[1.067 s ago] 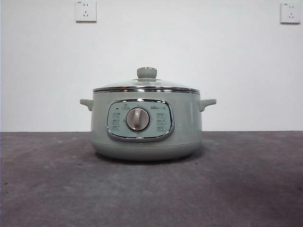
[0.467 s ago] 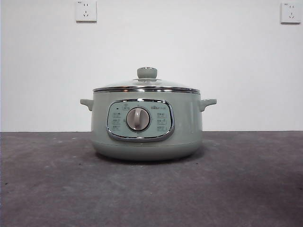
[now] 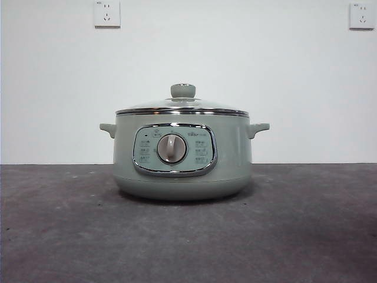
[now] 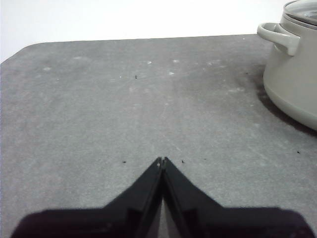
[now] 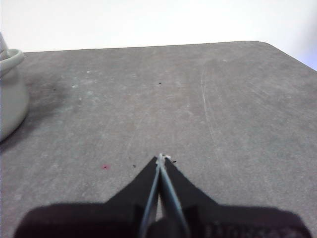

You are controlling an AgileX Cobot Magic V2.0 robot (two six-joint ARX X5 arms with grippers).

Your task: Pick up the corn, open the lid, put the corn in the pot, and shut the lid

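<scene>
On the grey table [image 3: 306,236], before a white wall [image 3: 265,71], stands the pot [image 3: 235,159].

The left claw [image 4: 162,159] is matte black: two flat, wedge-shaped jaws that taper from a broad dark base to thin tips, their faces plain and unmarked. The right claw [image 5: 161,157] has the same black wedge form, but the inner edges of its jaws carry a pale, grey-white lining (worn or frayed at the very tip, where a small whitish tuft shows). No cables, screws or lettering are visible on either. The bases fill into a solid black block.
</scene>
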